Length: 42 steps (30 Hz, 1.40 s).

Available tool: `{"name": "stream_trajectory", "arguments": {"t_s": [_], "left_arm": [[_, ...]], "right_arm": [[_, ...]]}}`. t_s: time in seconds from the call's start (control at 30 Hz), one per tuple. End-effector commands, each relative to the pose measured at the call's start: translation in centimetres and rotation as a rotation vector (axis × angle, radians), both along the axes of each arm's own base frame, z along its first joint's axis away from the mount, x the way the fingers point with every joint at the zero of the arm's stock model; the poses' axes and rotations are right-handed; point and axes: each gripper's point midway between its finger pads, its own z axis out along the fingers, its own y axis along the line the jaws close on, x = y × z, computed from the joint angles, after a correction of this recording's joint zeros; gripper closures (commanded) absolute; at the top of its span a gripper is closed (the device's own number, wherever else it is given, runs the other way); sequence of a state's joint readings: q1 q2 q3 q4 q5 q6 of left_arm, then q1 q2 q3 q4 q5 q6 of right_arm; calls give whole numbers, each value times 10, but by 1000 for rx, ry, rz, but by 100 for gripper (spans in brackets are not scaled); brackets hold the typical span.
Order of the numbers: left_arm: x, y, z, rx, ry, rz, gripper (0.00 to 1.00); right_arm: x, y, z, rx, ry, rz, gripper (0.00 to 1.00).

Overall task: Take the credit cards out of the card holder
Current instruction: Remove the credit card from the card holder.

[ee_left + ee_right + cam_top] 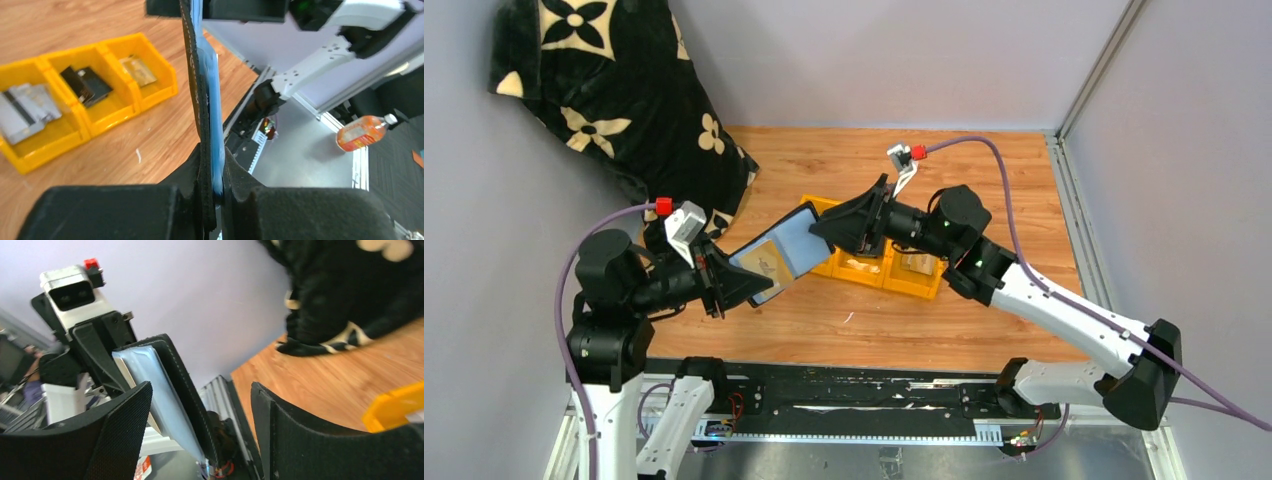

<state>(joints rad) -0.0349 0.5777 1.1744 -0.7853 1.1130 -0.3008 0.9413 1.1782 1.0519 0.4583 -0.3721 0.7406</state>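
The card holder (794, 245) hangs open in the air between both arms, pale blue inside facing up, black outside below. A tan credit card (762, 262) sits in its pocket. My left gripper (736, 284) is shut on the holder's near-left end; in the left wrist view the holder (205, 100) stands edge-on, pinched at my left gripper (218, 185). My right gripper (826, 226) is open around the far-right end, and in its wrist view the holder (165, 385) passes between the spread fingers of my right gripper (201, 390). Silvery-grey credit cards (25, 107), black ones (85, 84) and a tan one (137, 70) lie in a tray.
The yellow three-compartment tray (919, 292) sits on the wooden table under the right gripper, also in the left wrist view as the tray (95, 131). A black blanket with pale flowers (614, 80) covers the far-left corner. An orange bottle (362, 132) lies off the table.
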Motion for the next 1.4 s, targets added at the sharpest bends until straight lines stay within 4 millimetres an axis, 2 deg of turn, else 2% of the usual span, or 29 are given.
{"name": "stream_trajectory", "arguments": {"t_s": [0.0, 0.1, 0.2, 0.27, 0.37, 0.47, 0.57, 0.67, 0.87, 1.1, 1.37], "left_arm": [[19, 14, -29, 117, 58, 115, 100], [26, 18, -38, 140, 81, 144, 100], [28, 18, -43, 143, 95, 139, 100], [31, 18, -44, 148, 98, 143, 100], [31, 17, -45, 144, 111, 129, 100], [29, 13, -43, 129, 123, 99, 100], [26, 11, -40, 119, 120, 74, 100], [18, 7, -34, 100, 106, 31, 100], [7, 2, -27, 71, 100, -32, 100], [-4, -2, -20, 42, 97, -97, 100], [-10, -4, -13, 27, 95, -119, 100]], "right_arm": [[20, -27, -16, -168, 61, -71, 24], [23, -50, 2, -164, -15, -166, 24], [6, -51, 18, -108, -43, -98, 26], [-16, -42, 27, -61, -58, 44, 30], [-41, -25, 26, -36, -69, 217, 32], [-64, -5, 18, -47, -76, 354, 33], [-77, 13, 7, -76, -78, 435, 34], [-78, 27, -4, -105, -61, 470, 35], [-75, 39, -16, -123, -38, 482, 37], [-72, 36, -22, -164, -71, 450, 39], [-68, 27, -17, -209, -126, 408, 40]]}}
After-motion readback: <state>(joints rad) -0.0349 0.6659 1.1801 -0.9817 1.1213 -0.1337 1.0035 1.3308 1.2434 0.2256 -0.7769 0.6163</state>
